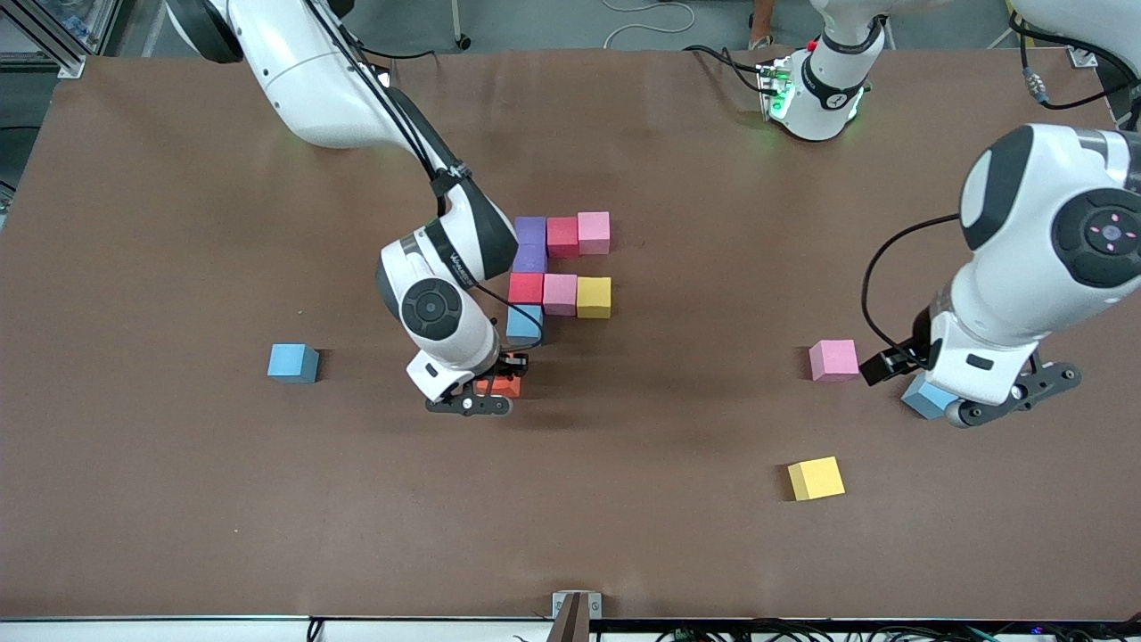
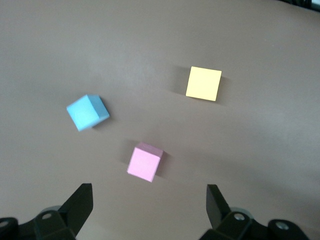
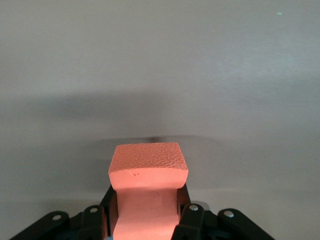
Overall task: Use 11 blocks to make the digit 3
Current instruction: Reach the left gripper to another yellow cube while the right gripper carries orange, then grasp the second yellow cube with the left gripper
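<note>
Front view: the right arm is reaching down from its base to mid-table, wrist bent low, with the right gripper [image 1: 496, 386] clenching an orange block [image 1: 501, 385] just off the table, beside the light blue block [image 1: 524, 322] that ends the cluster. The cluster is sitting mid-table: two purple blocks [image 1: 530, 243] stacked in a column, a red block [image 1: 562, 236] and pink block [image 1: 594, 232] in the farthest row, then another red block [image 1: 526, 288], pink block [image 1: 560, 293] and yellow block [image 1: 594, 297] in the row below. Small lettering on the right arm's wrist is showing but is not readable. A loose blue cube [image 1: 292, 363] is lying toward the right arm's end of the table. The left arm is hanging folded at its own end, the left gripper [image 1: 1003, 406] hovering over a light blue cube [image 1: 927, 399]; a loose pink block [image 1: 833, 359] is sitting beside it and a loose yellow block [image 1: 816, 478] nearer the camera.

Left wrist view: the left gripper [image 2: 149, 205] is spread wide and empty above the table, the pink block [image 2: 144, 161] lying between the fingertips' line and the yellow block [image 2: 203, 83], with the light blue cube [image 2: 88, 111] tilted beside them.

Right wrist view: the right gripper [image 3: 145, 215] is squeezing the orange block [image 3: 148, 187], its foam pinched in at the sides.
</note>
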You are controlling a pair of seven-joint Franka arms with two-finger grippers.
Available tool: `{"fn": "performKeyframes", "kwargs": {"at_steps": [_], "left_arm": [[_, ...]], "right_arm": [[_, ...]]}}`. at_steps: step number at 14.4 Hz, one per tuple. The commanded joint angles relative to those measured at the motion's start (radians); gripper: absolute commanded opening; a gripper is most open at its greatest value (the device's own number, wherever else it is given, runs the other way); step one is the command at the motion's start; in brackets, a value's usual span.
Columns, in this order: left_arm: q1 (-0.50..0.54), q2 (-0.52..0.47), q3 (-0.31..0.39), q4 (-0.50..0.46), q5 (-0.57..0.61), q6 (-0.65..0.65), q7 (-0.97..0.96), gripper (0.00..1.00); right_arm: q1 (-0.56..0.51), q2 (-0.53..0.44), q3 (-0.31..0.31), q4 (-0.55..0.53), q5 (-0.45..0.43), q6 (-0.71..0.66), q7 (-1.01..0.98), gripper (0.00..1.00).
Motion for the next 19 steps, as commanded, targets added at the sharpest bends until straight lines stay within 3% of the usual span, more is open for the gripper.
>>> {"fn": "performKeyframes", "kwargs": {"at_steps": [1, 6, 13, 19], "left_arm": [[0.029, 0.068, -0.005, 0.003, 0.003, 0.144, 0.129, 1.0], [0.033, 0.274, -0.005, 0.154, 0.003, 0.257, 0.281, 1.0], [0.02, 0.424, -0.007, 0.164, 0.003, 0.45, 0.33, 1.0], [0.019, 0.478, 0.009, 0.162, 0.005, 0.493, 0.362, 1.0]], "right_arm": [[0.024, 0.066, -0.003, 0.085, 0.0, -0.021, -0.005, 0.0], [0.05, 0.081, -0.005, 0.084, -0.003, -0.024, 0.018, 0.0], [0.081, 0.078, -0.012, 0.079, -0.034, -0.09, 0.09, 0.0], [0.087, 0.081, -0.011, 0.078, -0.057, -0.093, 0.112, 0.0]]}}
